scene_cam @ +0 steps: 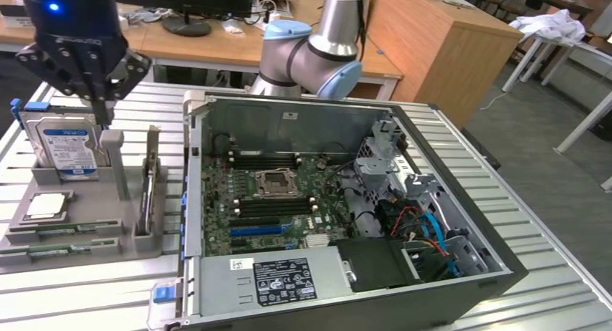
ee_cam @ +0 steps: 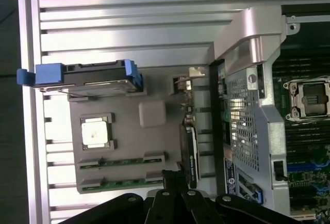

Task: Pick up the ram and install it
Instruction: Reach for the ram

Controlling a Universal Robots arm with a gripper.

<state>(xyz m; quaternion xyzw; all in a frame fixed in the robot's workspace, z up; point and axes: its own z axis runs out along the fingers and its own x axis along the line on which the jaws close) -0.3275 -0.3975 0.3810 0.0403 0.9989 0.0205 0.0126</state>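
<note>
Upright hard drive (scene_cam: 65,148) just beside gripper (scene_cam: 102,118)

Bright, even indoor light falls from above in the exterior view; the ribbed table (scene_cam: 86,295) carries a soft sheen along its slats, strongest toward 7 o'clock; the open computer case (scene_cam: 488,284) holds its interior in shade, darkest under the back wall at 12 o'clock and in the bay at 5 o'clock; the arm (scene_cam: 337,19) bears a glare stripe at 12 o'clock; a blue lamp (scene_cam: 54,6) glows on the gripper (scene_cam: 102,120) body at 11 o'clock; a white cloth (scene_cam: 555,23) at 1 o'clock is washed out. In the wrist view the slats bleach near white; the processor chip (ee_cam: 95,132) flares; the gripper's links stand as dark silhouettes.
</note>
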